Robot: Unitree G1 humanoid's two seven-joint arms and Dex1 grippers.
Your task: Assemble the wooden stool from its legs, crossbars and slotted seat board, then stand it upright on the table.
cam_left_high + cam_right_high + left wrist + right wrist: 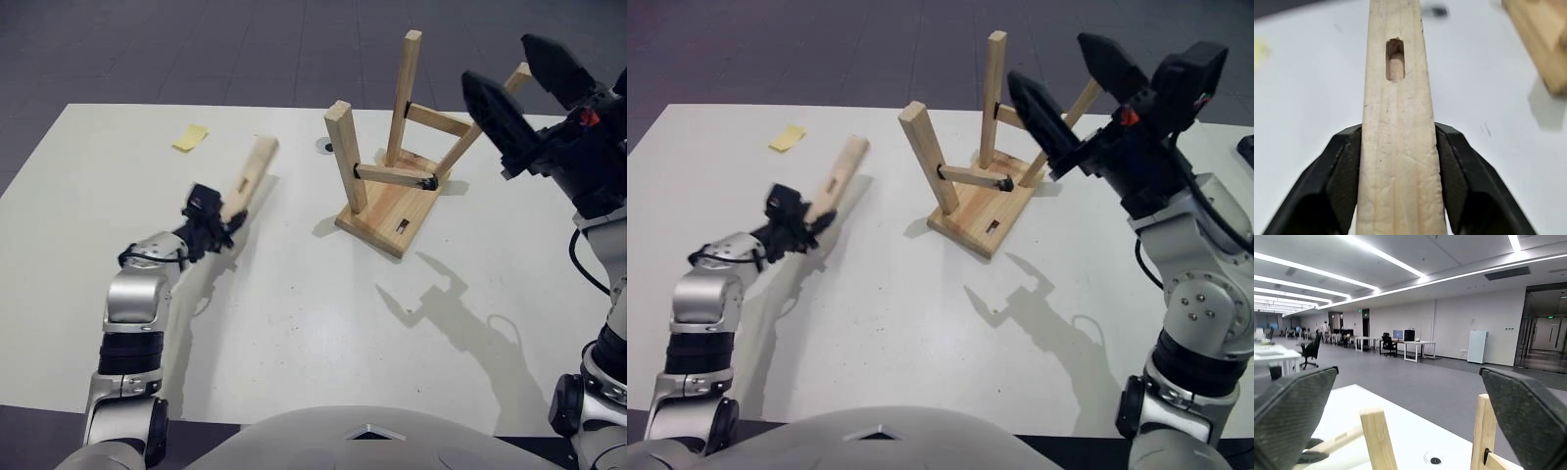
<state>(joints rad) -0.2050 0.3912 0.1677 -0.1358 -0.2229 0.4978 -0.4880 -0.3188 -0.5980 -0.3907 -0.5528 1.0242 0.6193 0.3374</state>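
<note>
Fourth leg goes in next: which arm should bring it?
Left. The left gripper is shut on the loose leg; the right gripper is open and empty beside the three-legged stool.

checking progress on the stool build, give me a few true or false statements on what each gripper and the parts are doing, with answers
The left gripper is shut on a loose wooden leg. True.
The right gripper is clamped on a crossbar. False: it is open and holds nothing.
The seat board lies on the table, legs pointing up. True.
All four legs are fitted. False: three are; the fourth is in the left gripper.
</note>
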